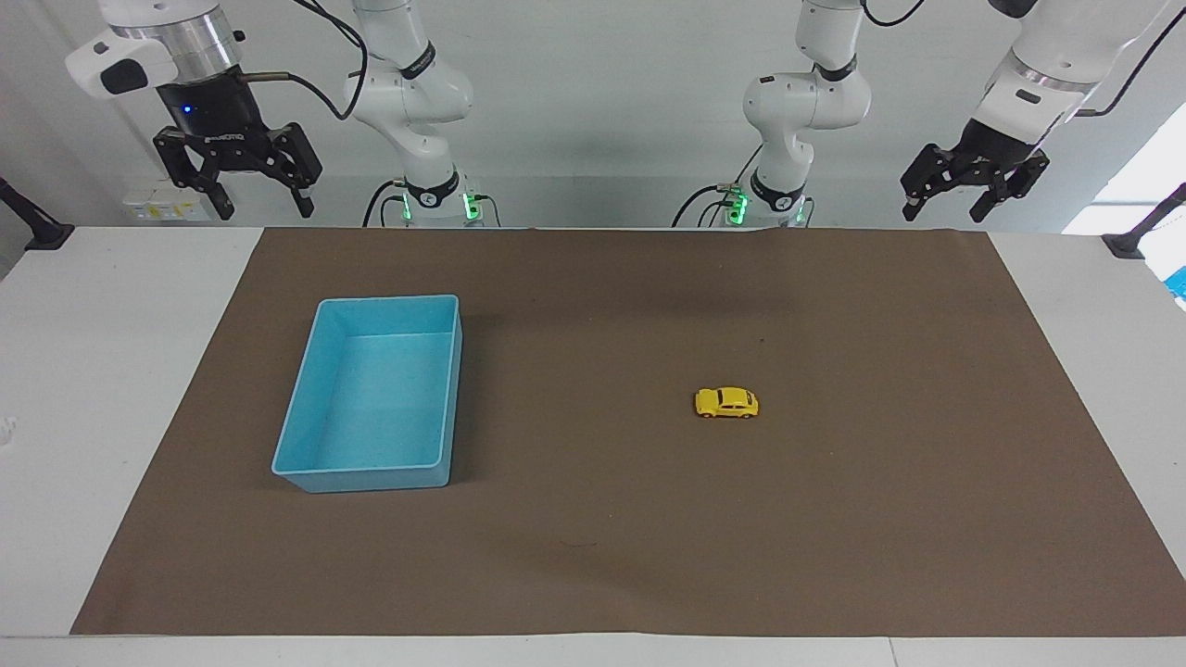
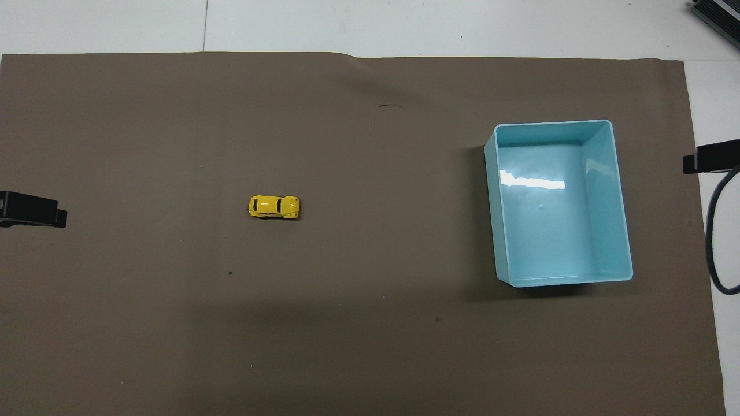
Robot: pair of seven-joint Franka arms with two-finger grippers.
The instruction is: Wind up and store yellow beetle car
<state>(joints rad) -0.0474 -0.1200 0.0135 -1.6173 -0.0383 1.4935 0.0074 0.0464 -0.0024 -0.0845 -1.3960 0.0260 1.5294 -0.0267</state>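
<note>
The yellow beetle car (image 1: 726, 403) (image 2: 274, 207) stands on its wheels on the brown mat, toward the left arm's end of the table. A light blue tray (image 1: 306, 400) (image 2: 613, 190) sits on the mat toward the right arm's end and holds nothing. My left gripper (image 1: 975, 196) hangs open high in the air over the left arm's end of the table, well clear of the car. My right gripper (image 1: 264, 202) also hangs open, raised at the right arm's end of the table, apart from the tray. In the overhead view only a dark tip of each gripper shows at the side edges.
A brown mat (image 1: 602, 556) (image 2: 347, 323) covers most of the white table. Black clamp arms (image 1: 37, 227) (image 1: 1135, 239) stand at both table ends. A dark cable (image 2: 717, 242) loops beside the tray at the right arm's end.
</note>
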